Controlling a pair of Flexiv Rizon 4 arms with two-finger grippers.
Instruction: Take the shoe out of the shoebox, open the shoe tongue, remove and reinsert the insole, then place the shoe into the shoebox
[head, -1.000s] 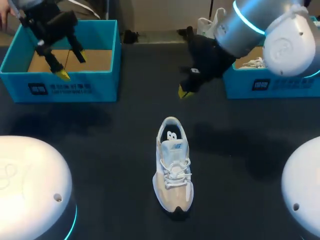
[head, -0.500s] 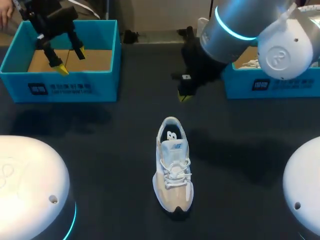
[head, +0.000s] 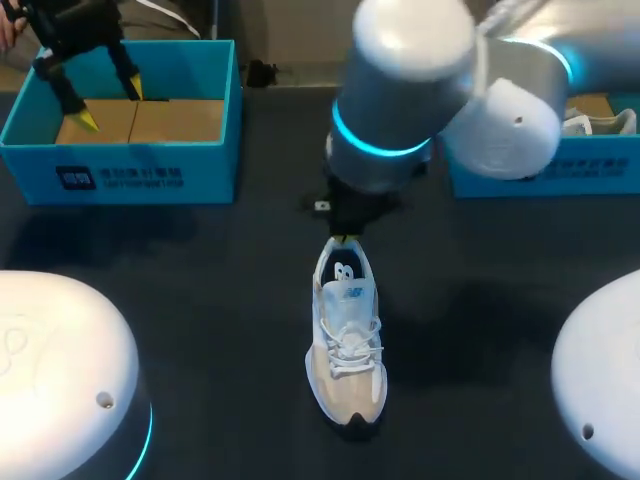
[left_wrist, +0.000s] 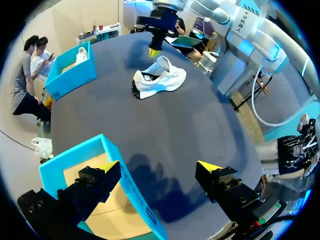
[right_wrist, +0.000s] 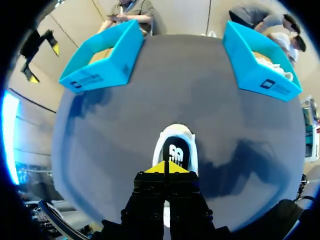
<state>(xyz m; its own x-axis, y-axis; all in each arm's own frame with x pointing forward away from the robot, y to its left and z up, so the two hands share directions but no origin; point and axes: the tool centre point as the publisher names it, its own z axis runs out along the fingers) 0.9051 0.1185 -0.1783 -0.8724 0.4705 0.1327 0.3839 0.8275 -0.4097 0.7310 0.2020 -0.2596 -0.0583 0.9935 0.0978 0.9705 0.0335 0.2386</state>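
Note:
A white and beige shoe (head: 346, 340) lies in the middle of the dark table, heel pointing away from me, its dark insole (right_wrist: 174, 150) showing inside the opening. My right gripper (head: 345, 240) hangs just over the heel, fingers shut with nothing between them; in its own view the gripper (right_wrist: 166, 168) sits directly above the shoe (right_wrist: 176, 140). My left gripper (head: 110, 105) stands open above the empty blue shoebox (head: 120, 165) at the far left. In the left wrist view its gripper (left_wrist: 158, 167) straddles that shoebox's wall (left_wrist: 131, 187), and the shoe (left_wrist: 157, 80) lies far ahead.
A second blue box (head: 500, 172) at the far right holds another white shoe (head: 592, 122). White rounded arm bases (head: 60, 370) (head: 600, 380) fill the near corners. My right arm's bulky links hang over the table's far middle.
My right arm has swung left and toward me, bringing its shut gripper from beside the right box to just over the shoe's heel. My left gripper drifted left and back over its box.

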